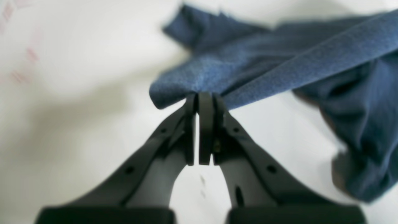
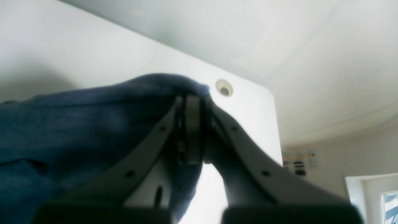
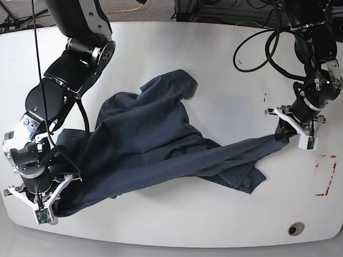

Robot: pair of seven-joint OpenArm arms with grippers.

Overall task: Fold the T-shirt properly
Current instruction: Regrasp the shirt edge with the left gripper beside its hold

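Note:
The dark navy T-shirt (image 3: 159,145) lies crumpled and stretched diagonally across the white table (image 3: 219,62), with no lettering showing. My left gripper (image 3: 281,136), on the right of the base view, is shut on a stretched corner of the fabric. In the left wrist view the left gripper (image 1: 202,95) pinches a folded hem of the T-shirt (image 1: 279,62), which is pulled taut to the right. My right gripper (image 3: 61,184), at the front left, is shut on the opposite end. The right wrist view shows the right gripper (image 2: 192,93) clamped on the bunched T-shirt (image 2: 77,124).
A round cable hole (image 3: 295,228) sits near the table's front right corner and another appears beyond the right gripper. Red tape marks (image 3: 326,176) lie at the right edge. Black cables (image 3: 259,47) loop over the table's back right.

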